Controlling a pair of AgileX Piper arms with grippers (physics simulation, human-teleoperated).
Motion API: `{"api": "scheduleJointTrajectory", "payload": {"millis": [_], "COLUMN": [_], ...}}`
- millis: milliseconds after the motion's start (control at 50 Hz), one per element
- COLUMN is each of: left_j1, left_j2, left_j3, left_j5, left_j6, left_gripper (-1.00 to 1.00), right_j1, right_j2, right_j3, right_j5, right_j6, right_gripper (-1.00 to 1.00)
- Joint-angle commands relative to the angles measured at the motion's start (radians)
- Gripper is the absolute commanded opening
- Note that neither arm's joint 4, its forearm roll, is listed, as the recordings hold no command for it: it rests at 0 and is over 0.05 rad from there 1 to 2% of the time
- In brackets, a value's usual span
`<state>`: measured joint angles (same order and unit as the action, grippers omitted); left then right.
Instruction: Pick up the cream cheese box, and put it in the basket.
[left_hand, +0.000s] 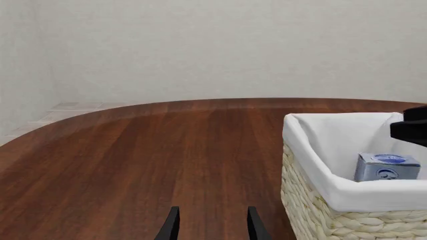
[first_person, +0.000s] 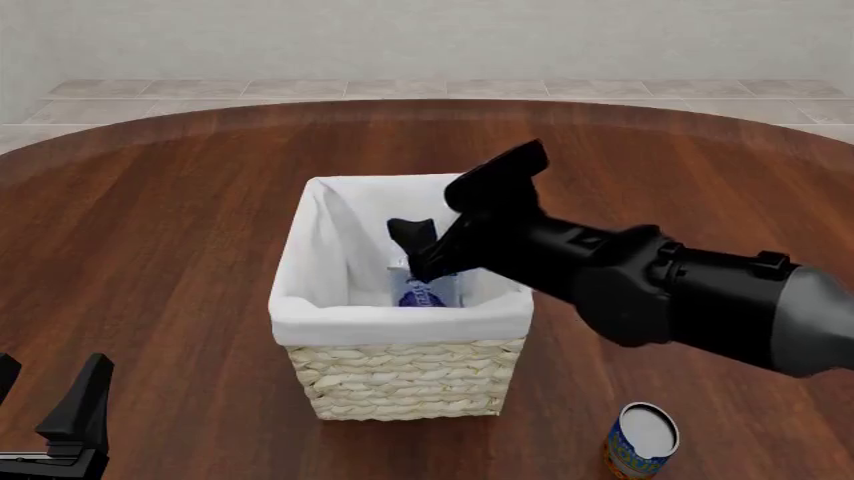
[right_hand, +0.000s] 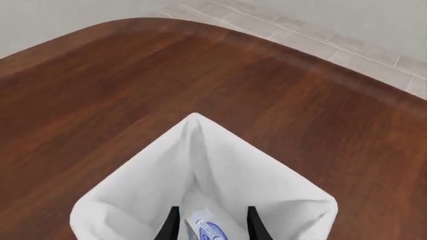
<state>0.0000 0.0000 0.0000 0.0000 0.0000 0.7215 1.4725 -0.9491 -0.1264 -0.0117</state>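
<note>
The cream cheese box (first_person: 424, 295) lies inside the basket (first_person: 400, 325), on the white liner near the basket's front wall. It also shows in the left wrist view, where the box (left_hand: 387, 167) rests low in the basket (left_hand: 333, 192). My right gripper (first_person: 427, 255) hangs open just above it, inside the rim. In the right wrist view the box (right_hand: 208, 231) sits between and below the spread fingers (right_hand: 172, 222), within the basket (right_hand: 133, 190). Far from the basket, at the front left table edge, my left gripper (first_person: 47, 395) is open and holds nothing.
A blue and yellow can (first_person: 643, 440) with a pale lid stands at the front right of the table, to the right of the basket and under the right arm. The dark wooden table (first_person: 174, 230) is round, with tiled floor behind it.
</note>
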Motion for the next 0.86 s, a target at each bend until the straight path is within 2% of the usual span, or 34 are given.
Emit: {"api": "scheduleJointTrajectory", "payload": {"millis": [20,240,360,600,620,680,720,820,860], "left_j1": [0.0,0.0,0.0,0.0,0.0,0.0,0.0,0.0,0.0], "left_j2": [0.0,0.0,0.0,0.0,0.0,0.0,0.0,0.0,0.0], "left_j3": [0.0,0.0,0.0,0.0,0.0,0.0,0.0,0.0,0.0], "left_j5": [0.0,0.0,0.0,0.0,0.0,0.0,0.0,0.0,0.0], "left_j6": [0.0,0.0,0.0,0.0,0.0,0.0,0.0,0.0,0.0], "left_gripper": [1.0,1.0,1.0,1.0,1.0,1.0,1.0,1.0,1.0], "right_j1": [0.0,-0.015,-0.028,-0.044,-0.063,-0.074,-0.09,-0.119,-0.149], "right_j2": [-0.054,-0.167,-0.269,-0.522,-0.613,-0.682,-0.779,-0.904,-0.978], "right_j3": [0.011,0.071,0.134,0.221,0.249,0.276,0.335,0.446,0.506], "right_j5": [0.008,0.004,-0.001,0.051,0.062,0.073,0.078,0.085,0.096], "right_j6": [-0.006,-0.013,-0.078,-0.032,-0.005,0.021,0.096,0.132,0.204], "right_gripper": [1.0,1.0,1.0,1.0,1.0,1.0,1.0,1.0,1.0]}}
